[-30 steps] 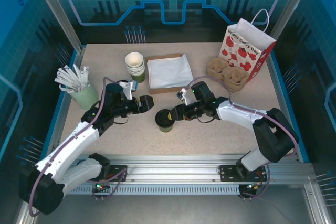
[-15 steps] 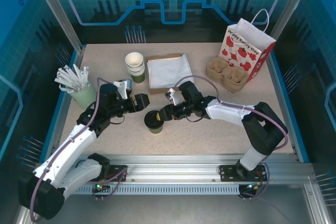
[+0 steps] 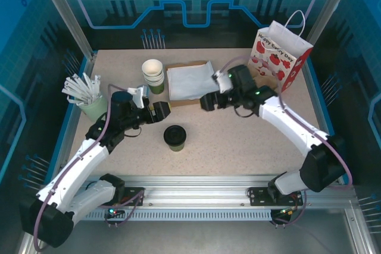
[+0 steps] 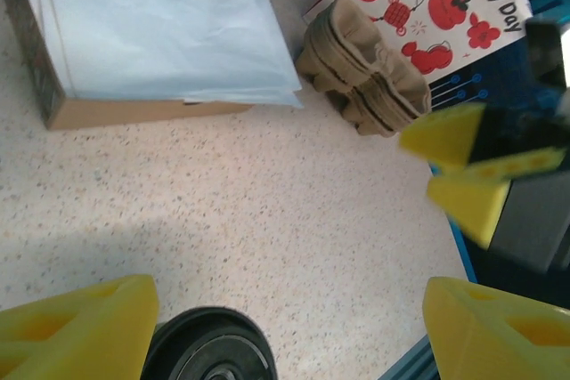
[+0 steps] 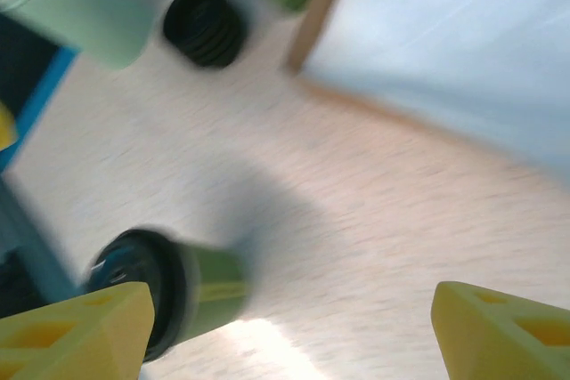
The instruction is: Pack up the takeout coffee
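Left pincer [image 3: 162, 113] wide | right pincer [image 3: 206, 102] wide | coffee [image 3: 174, 135] unheld, upright | tray [image 4: 370, 77] in left-wrist view

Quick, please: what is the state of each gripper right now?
The left gripper is open, holding nothing.
The right gripper is open, holding nothing; the coffee cup stands free.

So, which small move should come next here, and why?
Probably move the open right pincer on to the brown cup carrier by the paper bag: the dark green paper cup with round black plastic lid stands free, and the right pincer is already moving away from it.
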Tool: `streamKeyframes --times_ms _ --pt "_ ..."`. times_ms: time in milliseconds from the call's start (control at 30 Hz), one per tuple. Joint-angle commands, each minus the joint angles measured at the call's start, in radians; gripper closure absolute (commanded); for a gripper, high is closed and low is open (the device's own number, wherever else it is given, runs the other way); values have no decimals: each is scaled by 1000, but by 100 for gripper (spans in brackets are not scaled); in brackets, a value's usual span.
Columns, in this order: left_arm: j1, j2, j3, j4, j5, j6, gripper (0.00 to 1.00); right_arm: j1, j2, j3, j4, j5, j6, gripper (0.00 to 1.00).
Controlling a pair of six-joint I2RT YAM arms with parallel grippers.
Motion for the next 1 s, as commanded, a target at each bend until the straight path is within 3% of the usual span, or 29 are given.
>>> streamKeyframes --times_ms 0,133,267,467,633,767,967 --pt "1 30 50 78 20 -3 20 -102 20 74 -198 305 -203 17" --pt "1 72 81 118 43 -15 21 -228 121 176 -220 361 -311 18" --pt "-2 100 96 135 53 -23 21 -331 273 332 -328 395 -220 21" --pt "-8 125 97 162 57 -29 22 -357 406 433 -358 430 -48 31" --pt "-15 142 102 168 71 -34 22 -360 497 505 -374 473 9 34" --pt "-21 142 102 163 71 -29 22 -362 547 546 -385 464 -74 37" --pt "-24 141 98 153 71 -20 22 -363 512 515 -319 411 -342 44"
